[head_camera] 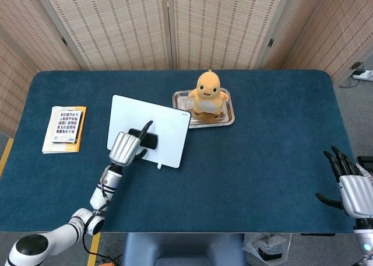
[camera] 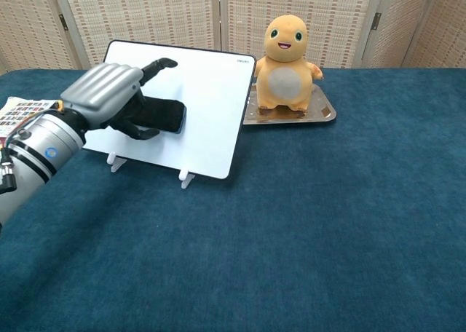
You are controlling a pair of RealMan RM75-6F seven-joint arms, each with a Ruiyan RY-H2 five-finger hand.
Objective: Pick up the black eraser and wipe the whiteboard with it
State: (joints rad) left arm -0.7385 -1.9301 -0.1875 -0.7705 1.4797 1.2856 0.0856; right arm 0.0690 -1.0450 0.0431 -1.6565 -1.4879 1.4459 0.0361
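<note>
The whiteboard stands tilted on small feet left of centre. The black eraser lies flat against its face. My left hand is at the eraser with its fingers lifted straight off it; one finger points up over the board and the thumb sits just beneath the eraser. My right hand hangs at the table's right front corner, fingers spread and holding nothing; only the head view shows it.
A yellow plush toy sits on a metal tray just right of the board. A booklet lies near the table's left edge.
</note>
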